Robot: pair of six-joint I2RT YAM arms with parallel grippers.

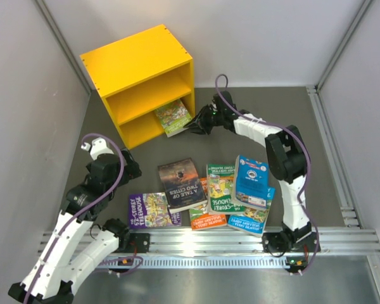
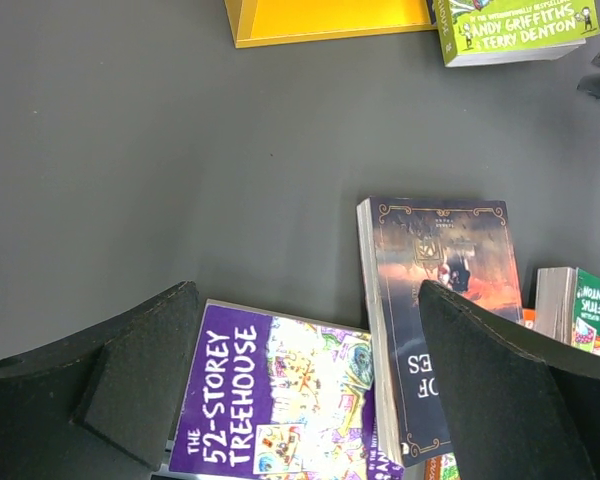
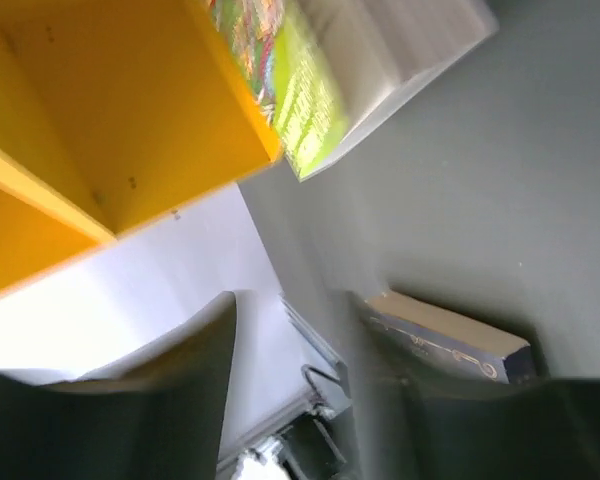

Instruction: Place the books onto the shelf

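The yellow shelf (image 1: pixel 139 76) stands at the back left. A green book (image 1: pixel 173 117) lies half inside its lower compartment, with one end sticking out onto the table. My right gripper (image 1: pixel 196 125) sits just to the right of that book. In the right wrist view the right gripper (image 3: pixel 300 380) is open and empty, with the green book (image 3: pixel 310 100) and the shelf (image 3: pixel 100 120) beyond the fingers. My left gripper (image 2: pixel 310 390) hangs open above a purple book (image 2: pixel 280 400) and a dark book (image 2: pixel 440 290). Several more books lie at the front, among them a bright blue one (image 1: pixel 252 180).
The green (image 1: pixel 220 183), orange (image 1: pixel 206 218) and blue books overlap in a loose pile in front of the right arm's base. A metal rail (image 1: pixel 240 239) runs along the near edge. White walls close in on both sides.
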